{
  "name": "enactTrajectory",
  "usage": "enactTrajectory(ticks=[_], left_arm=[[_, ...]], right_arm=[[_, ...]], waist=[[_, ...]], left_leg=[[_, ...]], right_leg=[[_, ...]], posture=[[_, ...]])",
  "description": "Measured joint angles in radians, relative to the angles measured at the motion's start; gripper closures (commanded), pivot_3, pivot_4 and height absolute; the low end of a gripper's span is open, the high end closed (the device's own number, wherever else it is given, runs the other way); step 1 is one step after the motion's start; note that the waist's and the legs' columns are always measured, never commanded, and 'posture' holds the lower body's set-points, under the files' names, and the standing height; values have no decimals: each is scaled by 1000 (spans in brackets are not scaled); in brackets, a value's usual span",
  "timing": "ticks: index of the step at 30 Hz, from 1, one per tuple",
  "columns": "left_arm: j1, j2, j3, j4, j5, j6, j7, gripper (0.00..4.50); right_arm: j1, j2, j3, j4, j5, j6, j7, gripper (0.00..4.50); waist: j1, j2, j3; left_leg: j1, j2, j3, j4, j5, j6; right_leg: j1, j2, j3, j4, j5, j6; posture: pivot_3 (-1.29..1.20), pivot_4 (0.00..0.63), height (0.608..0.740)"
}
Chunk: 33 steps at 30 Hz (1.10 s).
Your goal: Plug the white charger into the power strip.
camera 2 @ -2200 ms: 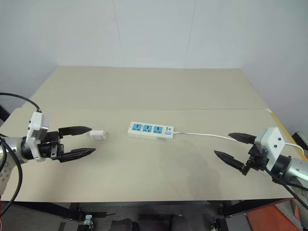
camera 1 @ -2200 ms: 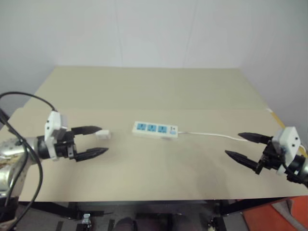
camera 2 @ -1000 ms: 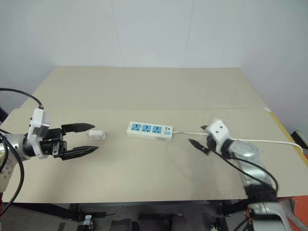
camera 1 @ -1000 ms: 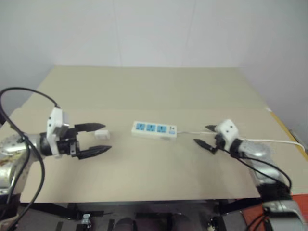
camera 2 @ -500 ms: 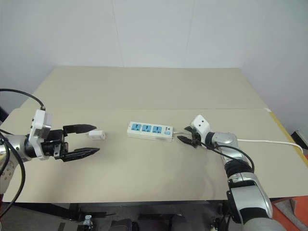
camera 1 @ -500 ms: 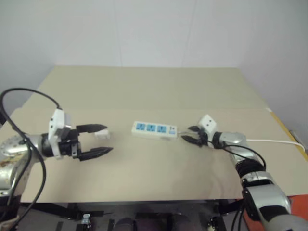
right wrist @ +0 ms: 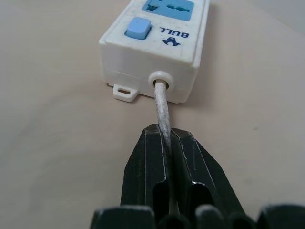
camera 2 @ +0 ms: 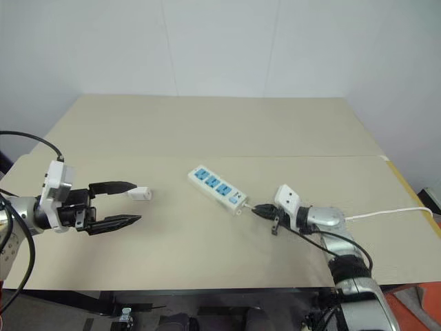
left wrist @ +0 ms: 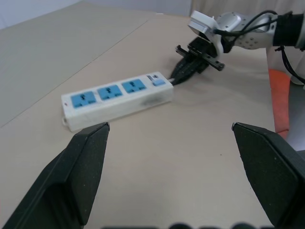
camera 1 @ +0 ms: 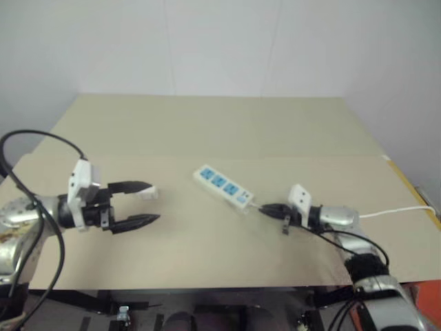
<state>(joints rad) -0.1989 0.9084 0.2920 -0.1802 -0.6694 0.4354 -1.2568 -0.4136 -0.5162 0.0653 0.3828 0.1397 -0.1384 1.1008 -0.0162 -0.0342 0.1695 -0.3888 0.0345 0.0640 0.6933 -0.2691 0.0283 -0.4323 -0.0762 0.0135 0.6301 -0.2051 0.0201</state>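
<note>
On the beige surface [camera 2: 207, 124] before a white wall, the power strip [camera 2: 218, 186] lies diagonally, its cord end pointing toward the right gripper [camera 2: 260, 211], whose jaws are clamped on the cord [right wrist: 162, 110]. The white charger [camera 2: 140, 194] lies beside the wide-open, empty left gripper [camera 2: 122, 204].

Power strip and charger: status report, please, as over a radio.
Right gripper shut on cord at the strip. Left gripper open, empty, beside charger. Charger on table, unplugged. Nothing in the way.

Cord [camera 2: 386, 213] end off-frame, right.
</note>
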Motion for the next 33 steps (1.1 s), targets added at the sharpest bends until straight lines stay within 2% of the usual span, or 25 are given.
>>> enactTrajectory(ticks=[2, 8, 11, 15, 24, 33], left_arm=[[-5, 0, -2, 0, 0, 0, -3, 0], [-30, -2, -19, 3, 0, 0, -12, 0], [-34, -4, -27, 7, 0, 0, -13, 0], [-39, -12, -37, 16, 0, 0, -14, 0], [-59, -13, -45, 24, -2, 8, -21, 0], [-55, -18, -51, 24, 0, 8, -22, 0]], right_arm=[[66, -3, 0, -99, 25, 35, 1, 4488], [189, -23, 0, -320, 81, 84, 2, 2440], [216, -26, -15, -344, 103, 111, -26, 1480], [215, -26, -98, -345, 167, 155, -70, 54], [219, 41, -108, -428, 213, 193, -176, 19], [157, 179, -1, -357, 153, 161, -234, 19]], waist=[[-3, 0, 0], [0, 0, 0], [2, 0, 0], [3, 0, 0], [2, 0, 0], [0, 0, 0]], left_leg=[[0, 0, 0, 0, 0, 0], [0, 0, 0, 0, 0, 0], [0, 0, 1, 0, 0, 0], [0, 0, 2, 0, 0, 0], [0, 0, 2, 0, 0, 0], [0, 0, 2, 0, 0, 0]], right_leg=[[-1, 0, 1, 0, 0, 0], [0, 0, 1, 0, 0, 0], [0, 0, 0, 0, 0, 0], [0, 0, 0, 0, 0, 0], [0, 0, 0, 0, 0, 0], [-1, 1, 0, 0, 0, 0]], posture=[[0, 150, 740], [0, 150, 740], [0, 150, 740], [0, 150, 740], [0, 150, 740], [0, 150, 740]])
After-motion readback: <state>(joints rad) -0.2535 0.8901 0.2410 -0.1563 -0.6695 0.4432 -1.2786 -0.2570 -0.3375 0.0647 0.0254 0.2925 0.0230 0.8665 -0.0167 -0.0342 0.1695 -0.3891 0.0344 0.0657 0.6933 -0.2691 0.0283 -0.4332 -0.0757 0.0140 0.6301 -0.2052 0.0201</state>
